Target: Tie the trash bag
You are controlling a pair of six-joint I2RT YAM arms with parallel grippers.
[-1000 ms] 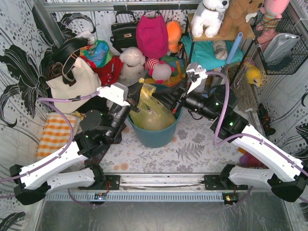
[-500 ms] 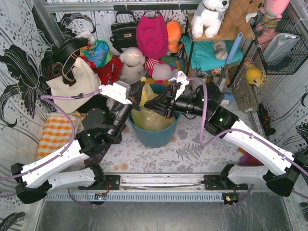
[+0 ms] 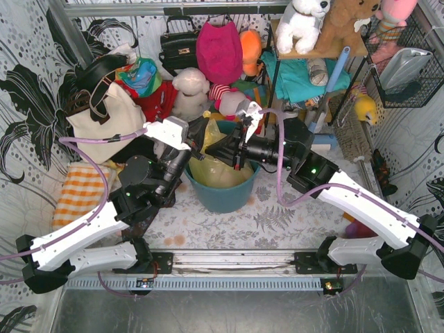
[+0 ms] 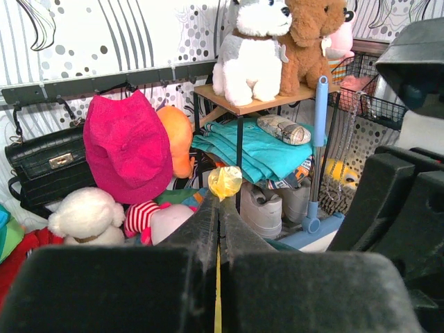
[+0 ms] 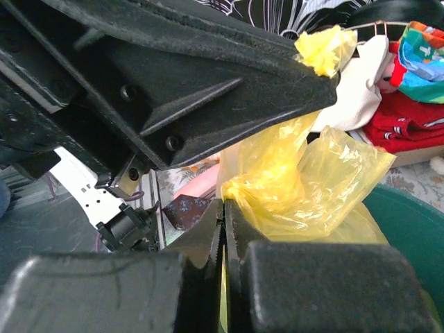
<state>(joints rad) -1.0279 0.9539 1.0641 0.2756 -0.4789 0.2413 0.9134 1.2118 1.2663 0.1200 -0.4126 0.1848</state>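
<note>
The trash bag [image 3: 220, 173], thin yellow plastic, sits in a round teal bin [image 3: 223, 198]. My left gripper [image 3: 202, 143] is shut on a pulled-up strip of the bag. In the left wrist view a yellow tuft [image 4: 226, 181] pokes out past the closed gripper tips [image 4: 220, 202]. My right gripper [image 3: 214, 150] has reached across the bin from the right and is shut on bunched bag plastic just below the left gripper. In the right wrist view its closed tips [image 5: 224, 205] pinch the bag [image 5: 305, 187] under the left gripper's fingers [image 5: 208, 83].
A cream tote [image 3: 104, 121], black handbag [image 3: 179, 45], pink hat [image 3: 218, 52] and plush toys crowd the back behind the bin. A shelf [image 3: 305, 52] and wire basket [image 3: 409, 69] stand at the right. An orange checked cloth [image 3: 80, 191] lies at the left.
My right arm has moved slightly left and down over the bag, close to the left gripper. The left arm has barely moved and still holds the bag.
</note>
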